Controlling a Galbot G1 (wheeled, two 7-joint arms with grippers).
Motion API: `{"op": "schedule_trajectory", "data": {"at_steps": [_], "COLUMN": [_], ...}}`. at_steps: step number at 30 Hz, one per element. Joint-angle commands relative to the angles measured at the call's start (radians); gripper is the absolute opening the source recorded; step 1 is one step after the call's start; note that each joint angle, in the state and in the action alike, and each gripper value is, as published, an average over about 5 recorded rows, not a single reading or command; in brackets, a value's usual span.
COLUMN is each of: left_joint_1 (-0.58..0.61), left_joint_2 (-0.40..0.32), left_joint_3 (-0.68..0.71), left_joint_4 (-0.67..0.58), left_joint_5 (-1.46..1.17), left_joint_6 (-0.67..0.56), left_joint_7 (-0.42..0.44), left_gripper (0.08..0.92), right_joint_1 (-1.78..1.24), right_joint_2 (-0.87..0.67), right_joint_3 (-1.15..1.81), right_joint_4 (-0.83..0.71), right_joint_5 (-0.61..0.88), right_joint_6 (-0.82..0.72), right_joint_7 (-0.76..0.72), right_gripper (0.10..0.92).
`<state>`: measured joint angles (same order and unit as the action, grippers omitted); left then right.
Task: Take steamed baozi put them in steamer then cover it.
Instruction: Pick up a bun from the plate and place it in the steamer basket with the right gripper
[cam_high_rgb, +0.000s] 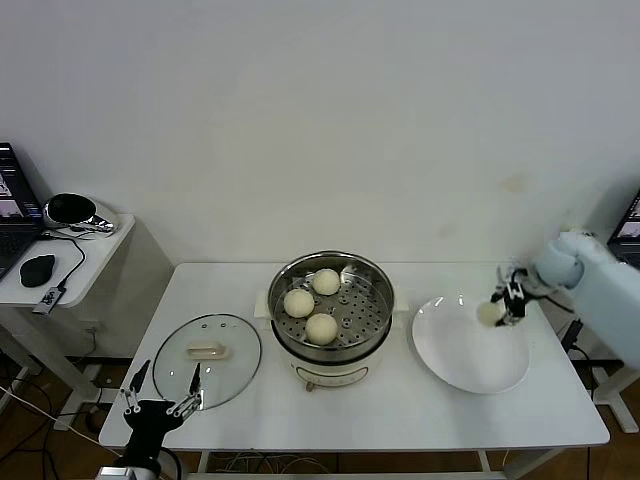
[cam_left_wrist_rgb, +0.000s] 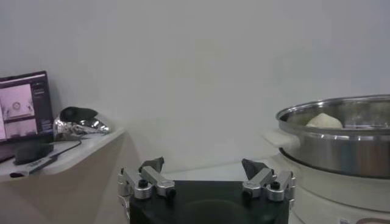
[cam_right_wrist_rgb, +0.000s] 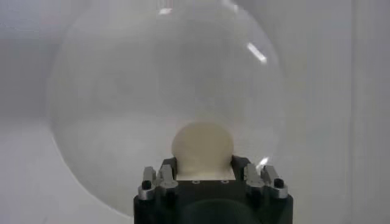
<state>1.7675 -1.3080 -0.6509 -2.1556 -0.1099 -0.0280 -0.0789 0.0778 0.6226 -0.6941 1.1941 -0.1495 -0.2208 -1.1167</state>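
The steel steamer (cam_high_rgb: 372, 297) stands at mid-table on its cream base, and three baozi (cam_high_rgb: 321, 328) lie in it. A fourth baozi (cam_high_rgb: 489, 314) is over the far part of the white plate (cam_high_rgb: 470, 365), with my right gripper (cam_high_rgb: 499, 310) shut on it. The right wrist view shows that baozi (cam_right_wrist_rgb: 202, 146) pinched between the fingers of the right gripper (cam_right_wrist_rgb: 203, 165), above the plate (cam_right_wrist_rgb: 122, 91). The glass cover (cam_high_rgb: 207, 372) lies flat on the table left of the steamer. My left gripper (cam_high_rgb: 160, 393) hangs open and empty at the table's near left corner. In the left wrist view the left gripper (cam_left_wrist_rgb: 203, 167) points toward the wall.
A low side table (cam_high_rgb: 70, 262) with a mouse, cables and a shiny object stands off the table's left end. A laptop screen (cam_left_wrist_rgb: 23, 105) sits on it. A wall runs close behind the table.
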Motion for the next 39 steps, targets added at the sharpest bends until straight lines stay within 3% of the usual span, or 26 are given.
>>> {"op": "schedule_trajectory", "data": {"at_steps": [1,9,14,22,31,39], "left_joint_1": [-0.002,-0.02,-0.028,-0.028,-0.029,-0.034], "left_joint_2": [0.003,0.007,0.005,0.001,-0.004,-0.004], "left_joint_3": [0.005,0.007,0.006,-0.002,-0.003,-0.003], "left_joint_4": [0.001,0.006,0.015,0.017,0.01,0.011], "left_joint_5": [0.0,-0.005,-0.006,-0.013,-0.017,-0.02], "left_joint_6": [0.0,0.002,0.002,0.001,0.001,0.001], "left_joint_7": [0.0,0.0,-0.001,-0.001,0.0,0.0], "left_gripper": [0.823,0.823,0.823,0.823,0.823,0.823], "right_joint_1": [0.45,0.585,0.561,0.494,0.405,0.375], "right_joint_2": [-0.053,0.107,0.223,0.337,0.423,0.451], "right_joint_3": [-0.373,-0.523,-0.568,-0.572,-0.563,-0.56], "right_joint_4": [0.28,0.361,0.355,0.27,0.127,0.087], "right_joint_5": [0.338,0.601,0.686,0.702,0.603,0.563], "right_joint_6": [-0.154,-0.304,-0.372,-0.438,-0.438,-0.446], "right_joint_7": [0.027,0.14,0.207,0.268,0.278,0.272], "right_gripper": [0.566,0.568,0.568,0.568,0.568,0.568]}}
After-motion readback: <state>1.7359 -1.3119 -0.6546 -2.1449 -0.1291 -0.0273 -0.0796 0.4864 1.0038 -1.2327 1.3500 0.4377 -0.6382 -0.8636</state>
